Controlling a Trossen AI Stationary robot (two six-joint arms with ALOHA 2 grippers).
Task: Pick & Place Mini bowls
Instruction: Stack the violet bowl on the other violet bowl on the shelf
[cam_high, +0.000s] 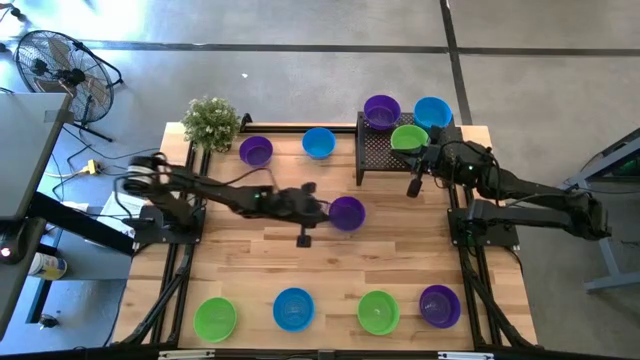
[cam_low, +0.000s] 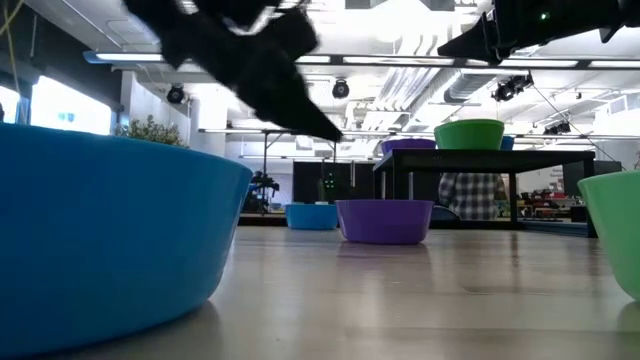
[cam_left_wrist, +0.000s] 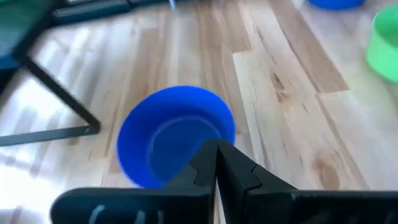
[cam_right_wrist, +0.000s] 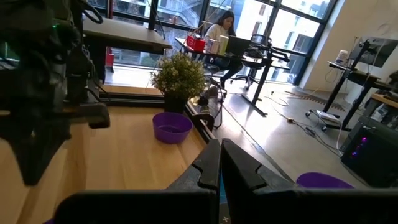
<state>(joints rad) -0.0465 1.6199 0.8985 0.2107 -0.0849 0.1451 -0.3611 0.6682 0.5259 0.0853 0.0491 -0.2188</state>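
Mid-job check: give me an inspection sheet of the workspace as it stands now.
Surface: wooden table, bare between items.
Job's things: three bowls on the mesh tray; purple bowl mid-table; two near the plant; four along the front edge.
Clutter: nothing seen.
Grippers: left gripper shut, by the mid-table bowl; right gripper shut, at the tray.
Cables: on the floor, left of the table.
Surroundings: fan; seated person beyond.

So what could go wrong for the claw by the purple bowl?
The left claw looks pinched on the rim of the purple bowl, a thin hold, so the bowl might slip or tip. The black tray already carries three bowls, so another could bump the green bowl. The right claw hangs nearby and might get in the way.
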